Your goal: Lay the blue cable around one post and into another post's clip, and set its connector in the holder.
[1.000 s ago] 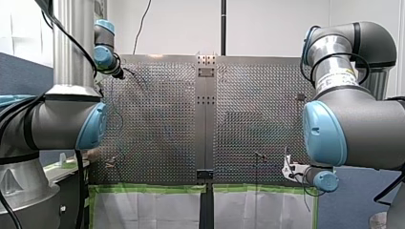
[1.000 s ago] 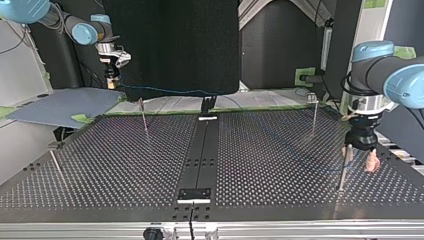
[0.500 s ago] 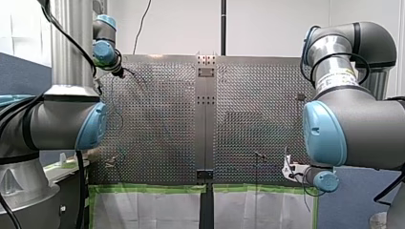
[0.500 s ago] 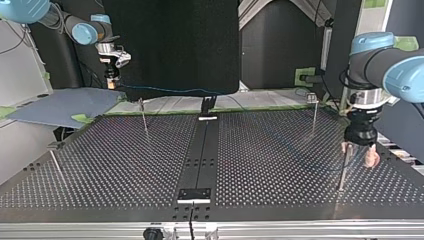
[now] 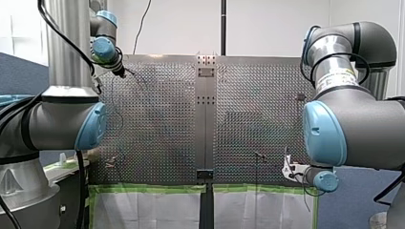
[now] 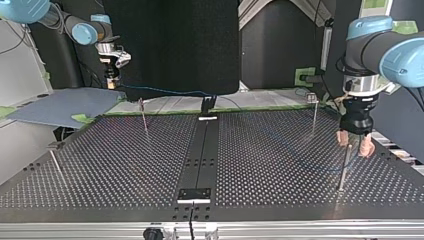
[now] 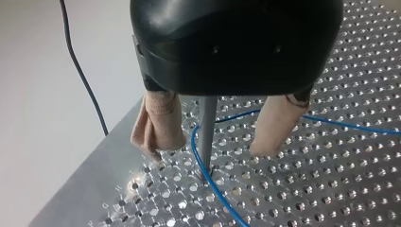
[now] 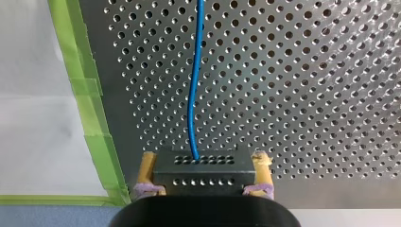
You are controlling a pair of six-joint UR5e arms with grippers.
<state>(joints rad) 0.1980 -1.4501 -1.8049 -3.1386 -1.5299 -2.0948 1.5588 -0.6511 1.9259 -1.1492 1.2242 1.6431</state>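
Holding my left gripper [image 7: 210, 149] released, with beige pads [image 7: 158, 125] spread to either side of a thin post [image 7: 206, 127] and touching neither it nor the blue cable [image 7: 194, 146]. Seeing that cable bending round the post's foot on the perforated table [image 7: 331, 189]: coming in from beside one pad, passing behind the post, then running off under the gripper. Judging the first step, the lay around one post, as done or very nearly so. Finding this gripper at the top view's right, straddling the upper part of that post.

Clenching my right gripper [image 8: 204, 156] on the black connector [image 8: 203, 172], with yellowish pads [image 8: 147, 168] pressing on its two ends and the cable leaving its face to trail away over the table, beside a strip of green tape [image 8: 90, 118]. Placing this gripper, in the top view, at the left, beyond the table's far edge.

Looking further out: noting a second post [image 6: 314, 120] with a small clip at its top, near the far edge at the top view's right, and failing to tell whether the cable is touching that clip. Counting two steps as probably left: pressing the cable into the clip, and setting the connector in the holder. Not managing to say which fixture is the holder.
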